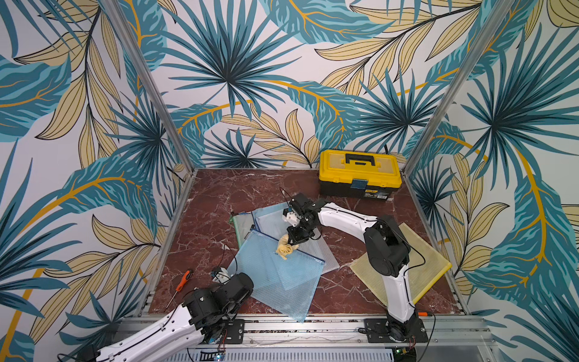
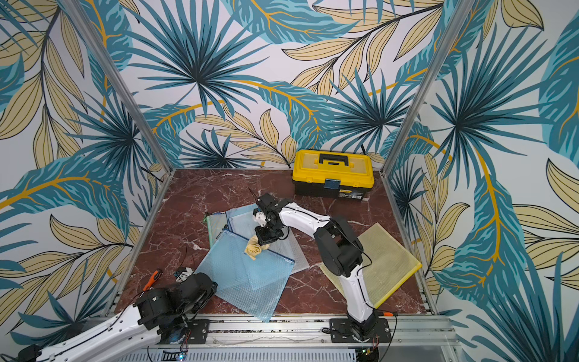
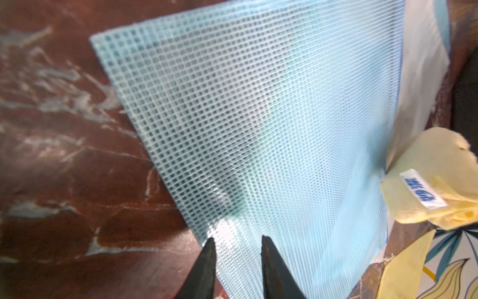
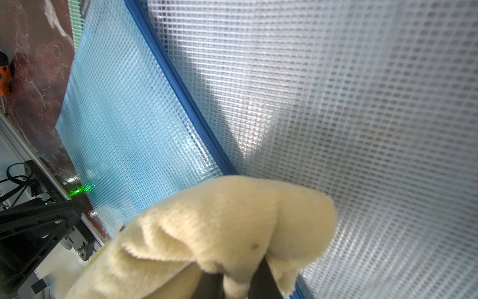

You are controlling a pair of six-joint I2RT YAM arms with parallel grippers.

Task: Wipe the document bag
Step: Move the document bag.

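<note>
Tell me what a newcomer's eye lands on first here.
The loud teal-and-gold leaf wallpaper on the walls comes first, then the bright yellow toolbox at the back of the marble table. At mid-table the right pincer holds a cream cloth on the blue mesh document bag.

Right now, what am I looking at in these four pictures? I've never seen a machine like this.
A robot's left arm and right arm stand at a marble-patterned table. Two pictures look down from overhead; the other two come from a camera on each wrist. The right gripper is shut on a yellow cloth over a blue mesh document bag. The left gripper, jaws slightly apart, is at that bag's edge. Also there: paler mesh bags, a yellow document bag, a yellow toolbox and an orange-handled screwdriver.
</note>
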